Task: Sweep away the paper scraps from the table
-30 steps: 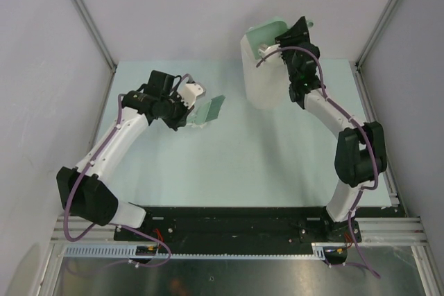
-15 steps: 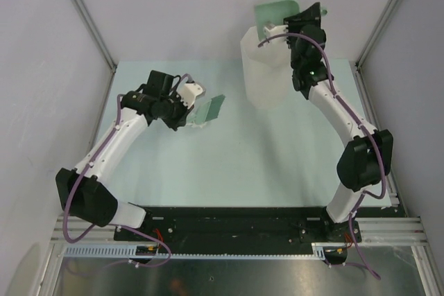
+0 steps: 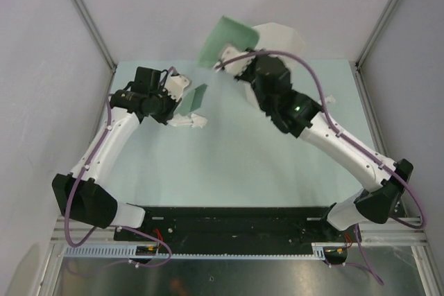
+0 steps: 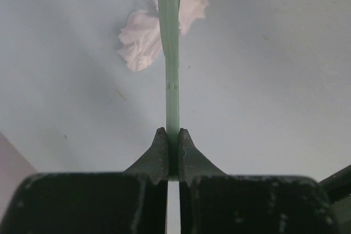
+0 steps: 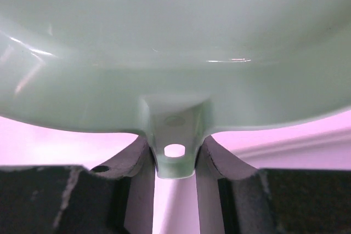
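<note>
One crumpled white paper scrap [image 3: 189, 121] lies on the pale green table [image 3: 229, 164], just in front of my left gripper [image 3: 182, 96]. That gripper is shut on a thin green sweeping card [image 3: 198, 96]. In the left wrist view the card [image 4: 172, 80] runs edge-on out of the gripper [image 4: 173, 134], with the paper scrap [image 4: 143, 34] at its far end. My right gripper [image 3: 234, 66] is shut on the handle tab of a green dustpan [image 3: 225, 39], held up in the air. The right wrist view shows that tab [image 5: 174, 154] between the jaws under the pan [image 5: 175, 53].
A tall white bin [image 3: 281, 36] stands at the back right, partly behind the right arm. Grey walls and metal rails close in the table on three sides. The black base plate [image 3: 236, 221] runs along the near edge.
My right arm has swung left and forward from above the bin, carrying the dustpan toward the table's middle back. The left gripper has shifted slightly back and left with the card.
</note>
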